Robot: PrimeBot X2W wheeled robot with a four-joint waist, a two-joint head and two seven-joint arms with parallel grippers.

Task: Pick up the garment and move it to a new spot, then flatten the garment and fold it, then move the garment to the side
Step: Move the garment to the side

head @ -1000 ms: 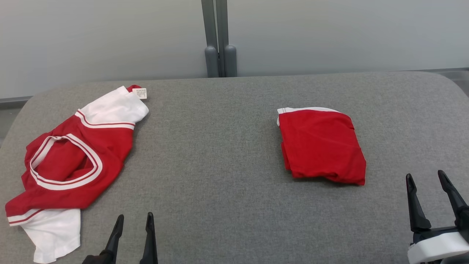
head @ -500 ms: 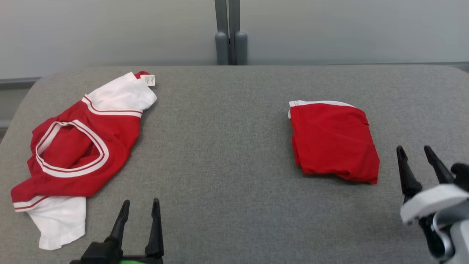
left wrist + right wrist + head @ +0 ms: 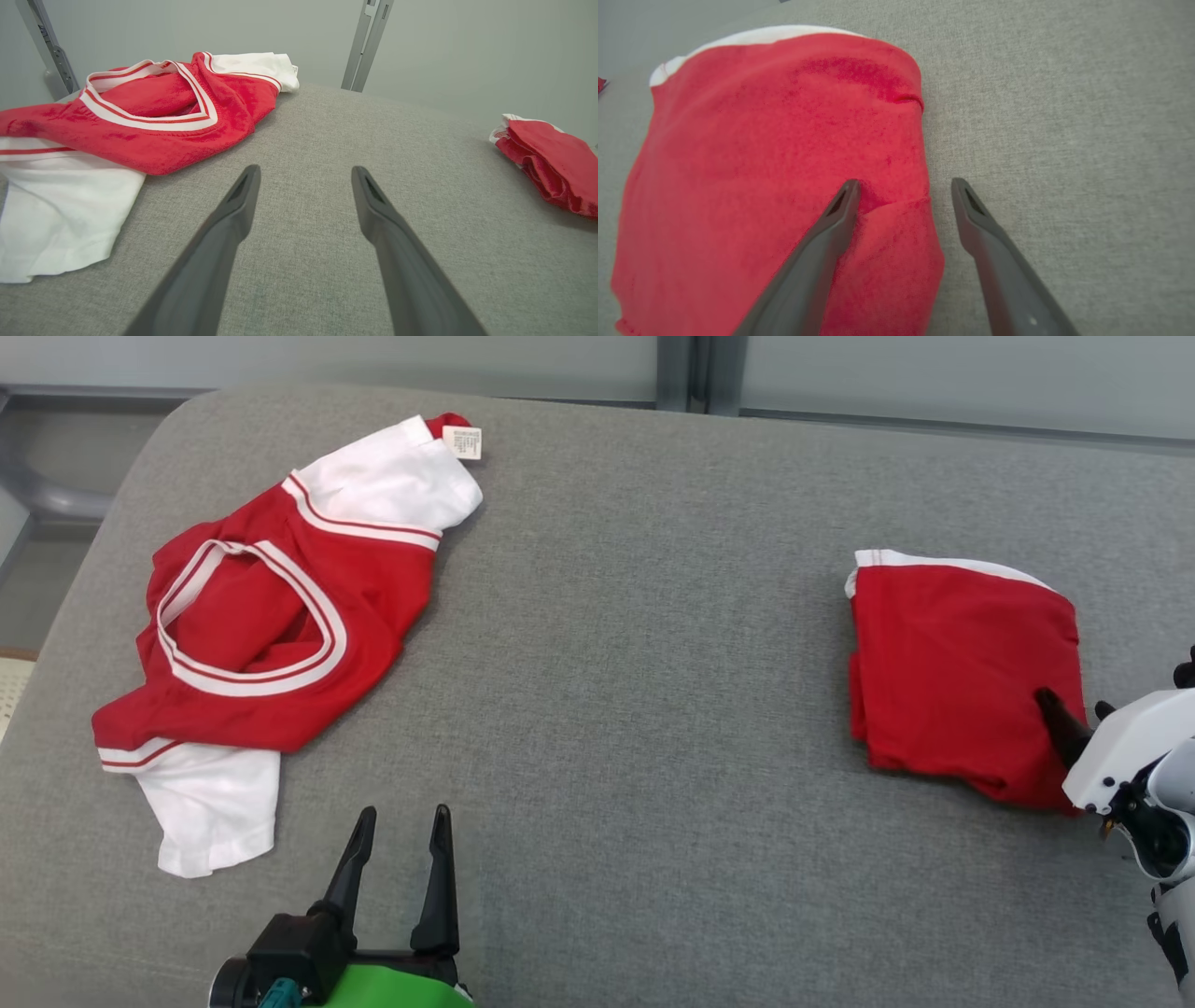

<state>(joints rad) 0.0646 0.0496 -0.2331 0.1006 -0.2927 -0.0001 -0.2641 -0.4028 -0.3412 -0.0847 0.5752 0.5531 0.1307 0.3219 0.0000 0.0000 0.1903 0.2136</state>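
Red and white jersey cloth, the loose garment (image 3: 271, 625), lies crumpled at about ten o'clock on the grey padded surface (image 3: 635, 709). Its neck band is uppermost, one white sleeve trails toward the near edge, and a label shows at its far corner. At about seven o'clock the left gripper (image 3: 403, 812) hovers over bare padding near that sleeve, fingers spread wide with nothing between them. Well apart, at three o'clock, the folded garment (image 3: 952, 663) sits as a compact red packet with a white edge on its far side. The right gripper (image 3: 904, 181) hangs at four o'clock over the packet's near right corner, jaws wide. One finger is above the red cloth and the other above the padding beside it; whether a tip touches the cloth I cannot tell. The folded piece looks finished, or in its last shift aside, so the loose one seems due for pick-up. That calls for the left gripper to reach toward ten o'clock and pinch a raised fold.
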